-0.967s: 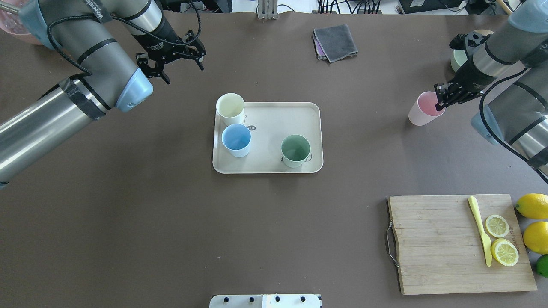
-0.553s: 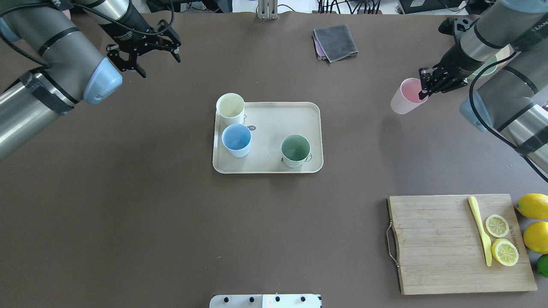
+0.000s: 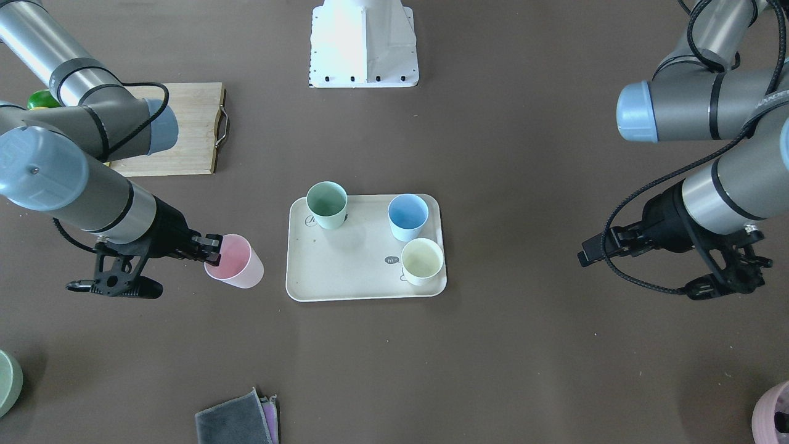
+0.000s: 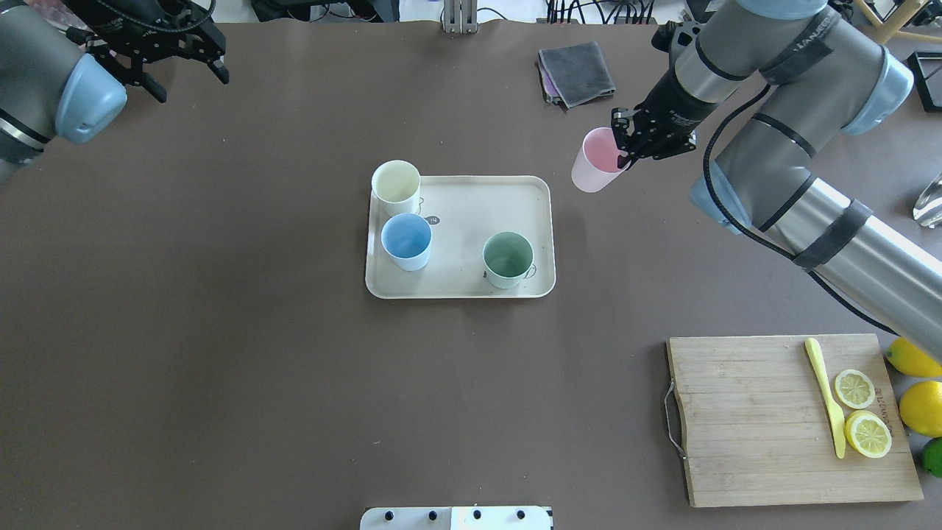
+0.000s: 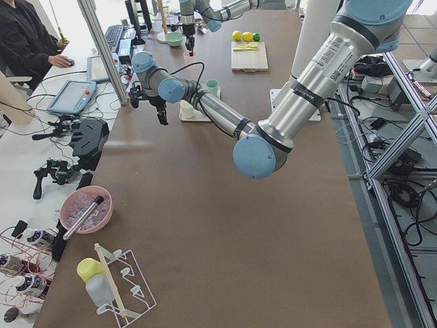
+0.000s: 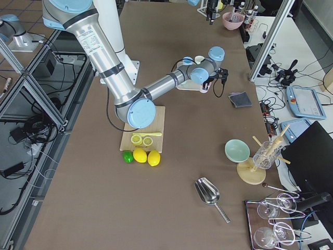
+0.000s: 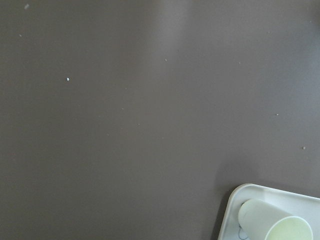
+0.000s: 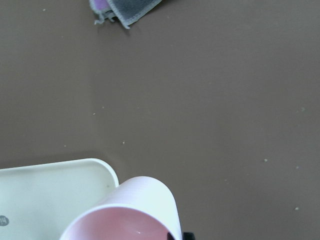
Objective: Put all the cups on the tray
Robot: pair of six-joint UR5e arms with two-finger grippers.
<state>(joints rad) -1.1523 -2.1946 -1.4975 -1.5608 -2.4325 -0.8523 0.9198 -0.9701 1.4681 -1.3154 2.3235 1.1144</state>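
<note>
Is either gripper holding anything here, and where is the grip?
The right gripper pinches the pink cup by its rim; the left gripper is open and holds nothing.

A robotics lab: aluminium framing (image 5: 102, 51) is running beside the table (image 5: 205, 225), operator (image 5: 24, 41) sitting near it with control tablets (image 5: 70, 98).
</note>
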